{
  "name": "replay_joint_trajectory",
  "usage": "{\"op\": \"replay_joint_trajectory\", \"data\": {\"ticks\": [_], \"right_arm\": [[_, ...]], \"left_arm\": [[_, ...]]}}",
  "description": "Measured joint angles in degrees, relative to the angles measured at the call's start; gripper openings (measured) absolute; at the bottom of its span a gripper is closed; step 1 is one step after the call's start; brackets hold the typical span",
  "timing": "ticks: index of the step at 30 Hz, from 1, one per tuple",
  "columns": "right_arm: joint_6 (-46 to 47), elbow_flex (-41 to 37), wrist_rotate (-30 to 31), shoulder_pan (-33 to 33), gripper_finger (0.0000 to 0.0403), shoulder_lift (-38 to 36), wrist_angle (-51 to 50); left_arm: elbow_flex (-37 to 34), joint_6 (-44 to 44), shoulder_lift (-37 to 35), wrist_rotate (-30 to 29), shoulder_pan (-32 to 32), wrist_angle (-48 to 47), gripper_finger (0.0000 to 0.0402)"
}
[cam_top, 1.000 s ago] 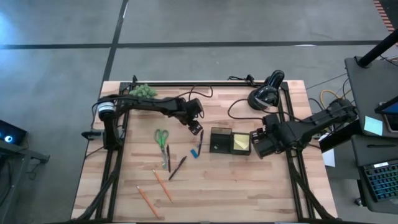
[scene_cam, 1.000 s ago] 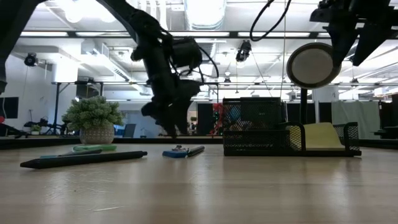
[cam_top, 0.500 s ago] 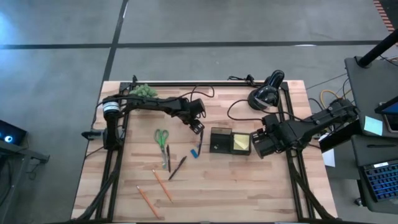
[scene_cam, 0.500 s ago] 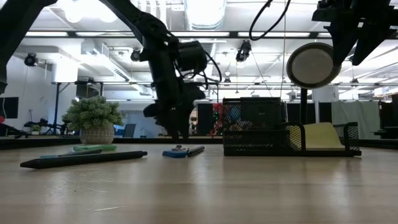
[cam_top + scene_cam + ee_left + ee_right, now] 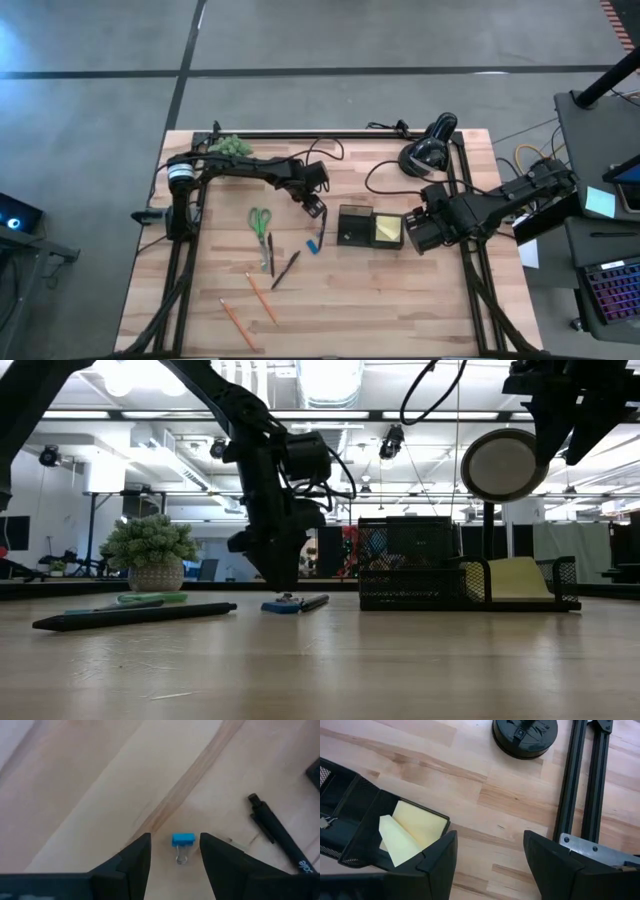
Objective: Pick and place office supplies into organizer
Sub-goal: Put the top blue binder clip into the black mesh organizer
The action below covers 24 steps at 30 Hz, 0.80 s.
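A small blue clip (image 5: 183, 840) lies flat on the wooden table, left of the black mesh organizer (image 5: 353, 225). My left gripper (image 5: 175, 838) points steeply down just above the clip. It is open, with one finger on each side of the clip and a gap showing at both. A dark pen (image 5: 278, 839) lies close beside the clip. A yellow sticky-note pad (image 5: 409, 831) leans inside the organizer's right compartment. My right gripper (image 5: 414, 232) hangs open above the table, right of the organizer, with nothing between its fingers.
Green-handled scissors (image 5: 261, 220), two dark pens (image 5: 278, 262) and two orange pencils (image 5: 250, 308) lie on the table's left half. A green plant (image 5: 230, 147) stands at the far left and a black desk lamp (image 5: 428, 148) at the far right. Black frame rails (image 5: 580, 780) run along the sides.
My left gripper has come down a little toward the blue clip and now stands just above it. The clip and the other items have stayed where they were.
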Motion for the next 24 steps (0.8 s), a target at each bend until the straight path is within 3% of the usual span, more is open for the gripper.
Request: {"op": "replay_joint_trajectory", "data": {"ticks": [24], "right_arm": [[-1.25, 0.00, 0.02, 0.00, 0.0219, 0.02, 0.18]], "left_arm": [[-0.30, -1.57, 1.22, 0.88, -0.11, 3.56, 0.0157]]}}
